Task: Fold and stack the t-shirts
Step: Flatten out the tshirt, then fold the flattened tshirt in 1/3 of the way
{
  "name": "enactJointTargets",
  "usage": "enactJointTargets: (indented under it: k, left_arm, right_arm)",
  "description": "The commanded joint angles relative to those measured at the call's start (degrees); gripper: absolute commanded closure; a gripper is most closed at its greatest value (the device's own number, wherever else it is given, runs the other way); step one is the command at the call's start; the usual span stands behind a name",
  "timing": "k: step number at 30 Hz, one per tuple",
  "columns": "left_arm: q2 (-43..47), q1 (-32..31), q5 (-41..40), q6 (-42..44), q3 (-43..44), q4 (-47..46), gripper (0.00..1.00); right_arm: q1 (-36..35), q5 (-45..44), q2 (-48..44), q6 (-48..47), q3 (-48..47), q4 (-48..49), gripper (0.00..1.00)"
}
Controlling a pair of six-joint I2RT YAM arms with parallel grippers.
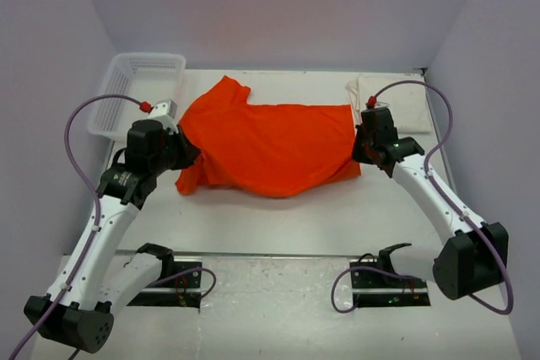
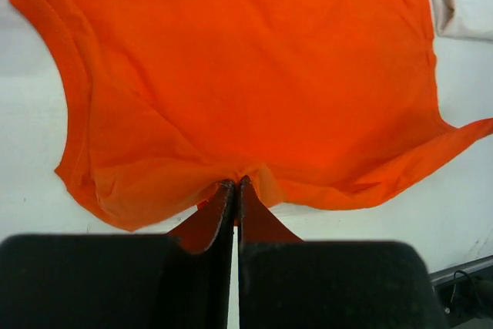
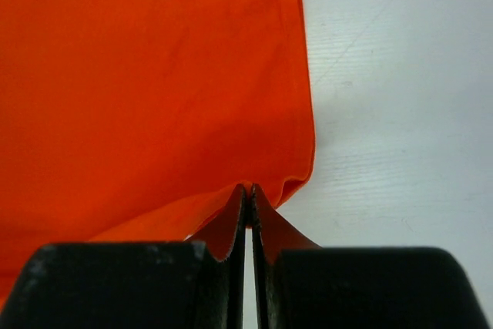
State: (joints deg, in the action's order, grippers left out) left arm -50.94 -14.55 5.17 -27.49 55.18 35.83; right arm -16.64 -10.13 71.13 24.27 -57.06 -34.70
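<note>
The left gripper has its fingers clamped together on the left edge of the bright orange-red short-sleeved cloth t-shirt. The right gripper pinches its right edge. The shirt is spread out, its near side held up off the white table, with the plain cream-white cloth t-shirt at its far right corner.

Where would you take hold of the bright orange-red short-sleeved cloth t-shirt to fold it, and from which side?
The orange-red t-shirt is spread out, partly lifted off the table, so only its thin borders offer a pinch. It is probably best to grip its left and right edges, coming in low from each side. The left gripper and right gripper are each shut on such an edge.
</note>
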Motion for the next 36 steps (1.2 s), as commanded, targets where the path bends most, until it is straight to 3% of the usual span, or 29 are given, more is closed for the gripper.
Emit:
enactJointTargets:
  k: [1,9,20,36]
  left_arm:
    - [1.27,0.22,-2.80,-2.31,-2.87,6.36,1.00]
    - [-1.26,0.22,-4.81,0.15,-5.61,6.09,1.00]
    - [-12.25,0.40,-13.07,3.32,8.27,5.21,1.00]
    - [-28.42,1.01,-9.30,4.37,14.34,0.03,1.00]
  right_arm:
    - [-0.05,-6.38,0.58,1.92,0.98,-1.41,1.00]
    - [0.03,-8.41,3.30,3.41,3.54,-0.02,1.00]
    - [0.65,-9.73,9.72,2.98,-2.88,-0.90,1.00]
    - [2.58,-7.10,17.19,0.51,-5.87,1.47,1.00]
